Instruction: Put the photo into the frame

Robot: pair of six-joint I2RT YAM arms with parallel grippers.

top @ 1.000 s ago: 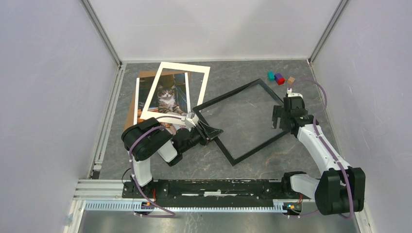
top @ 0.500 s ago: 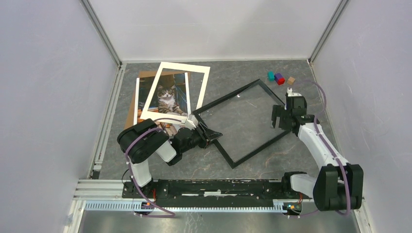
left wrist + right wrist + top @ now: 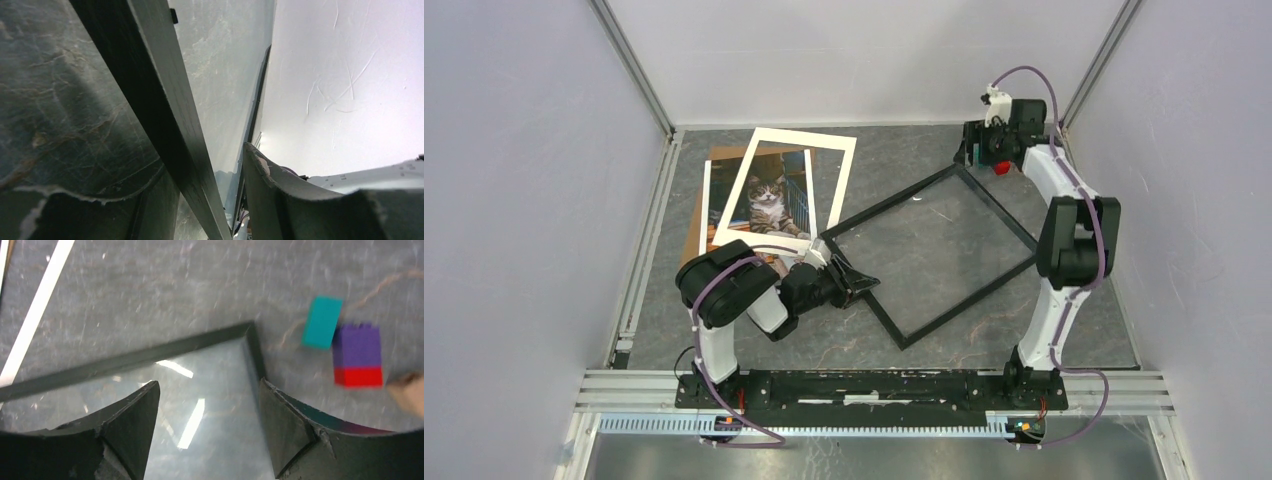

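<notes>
Two pincers work near neighbouring corners of the frame (image 3: 887,201). The left pincer (image 3: 856,272) stands partly spread astride the frame's 7 o'clock bar, close to its 9 o'clock corner. In the wrist view the black bar runs up between the fingers (image 3: 280,200), with a sliver of gap on one side, so no firm pinch shows. The right pincer (image 3: 209,385) is spread wide and grips nothing. It hovers over the frame's 12 o'clock corner, with the glazing reflecting light between its fingertips. Just beyond that corner, towards 2 o'clock, a teal block (image 3: 322,322) lies beside a purple-and-red block (image 3: 357,355). A tan block (image 3: 407,390) is cut off by the edge of the view. The frame lies flat as a diamond on the grey worktop (image 3: 904,340), middle to right. The photo (image 3: 769,205) is not in it. It sits at 10 o'clock from the left pincer, under a tilted white mat (image 3: 799,140) and over a brown backing board (image 3: 692,235). The mat's nearest corner is just beside the frame's 9 o'clock corner.
</notes>
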